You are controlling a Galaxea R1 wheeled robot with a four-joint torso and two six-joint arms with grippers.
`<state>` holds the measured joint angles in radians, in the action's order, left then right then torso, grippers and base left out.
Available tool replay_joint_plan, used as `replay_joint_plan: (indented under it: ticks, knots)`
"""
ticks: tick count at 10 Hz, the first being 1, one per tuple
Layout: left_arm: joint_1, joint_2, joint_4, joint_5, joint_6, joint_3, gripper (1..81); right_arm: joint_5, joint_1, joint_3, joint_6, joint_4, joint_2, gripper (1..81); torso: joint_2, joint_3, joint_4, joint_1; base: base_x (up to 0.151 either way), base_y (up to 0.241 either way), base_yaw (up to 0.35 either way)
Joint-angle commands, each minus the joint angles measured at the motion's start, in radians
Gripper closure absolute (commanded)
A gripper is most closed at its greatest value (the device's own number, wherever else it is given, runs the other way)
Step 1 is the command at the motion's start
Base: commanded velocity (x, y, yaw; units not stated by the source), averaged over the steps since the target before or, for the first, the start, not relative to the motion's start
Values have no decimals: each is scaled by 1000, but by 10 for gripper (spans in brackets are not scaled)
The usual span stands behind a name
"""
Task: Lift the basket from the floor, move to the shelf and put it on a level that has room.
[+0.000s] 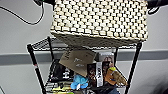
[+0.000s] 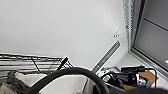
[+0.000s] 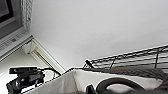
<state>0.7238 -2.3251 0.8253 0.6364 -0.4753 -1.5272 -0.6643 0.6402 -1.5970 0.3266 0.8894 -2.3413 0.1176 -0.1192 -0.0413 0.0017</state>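
The rectangular cream-white basket (image 1: 100,21) is rough woven fibre, lined in smooth pale cloth; beneath it the tall black wire shelf (image 1: 33,62) is thin painted metal, faintly glossy

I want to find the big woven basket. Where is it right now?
In the head view, the basket is up high, over the shelf's top level, with a brown cardboard piece on the tier below.

Brown cardboard piece (image 1: 77,61), blue toy (image 1: 79,82), possibly boxed figures (image 1: 96,72); grey wall (image 1: 20,35) behind.
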Motion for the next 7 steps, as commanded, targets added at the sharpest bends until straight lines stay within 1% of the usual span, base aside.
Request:
replay_joint_plan:
  ticks: [1, 4, 7]
  knots:
    - [206, -73, -9, -41, 21, -87, 811, 69, 199, -78, -32, 2, -68, 811, 0, 0, 0, 0, 0, 0, 0]
    - [206, -79, -17, -41, 21, -93, 811, 68, 212, -104, -34, 2, -86, 811, 0, 0, 0, 0, 0, 0, 0]
    - [142, -85, -67, -41, 23, -139, 811, 64, 167, -171, -47, -26, -138, 811, -1, -1, 0, 1, 0, 0, 0]
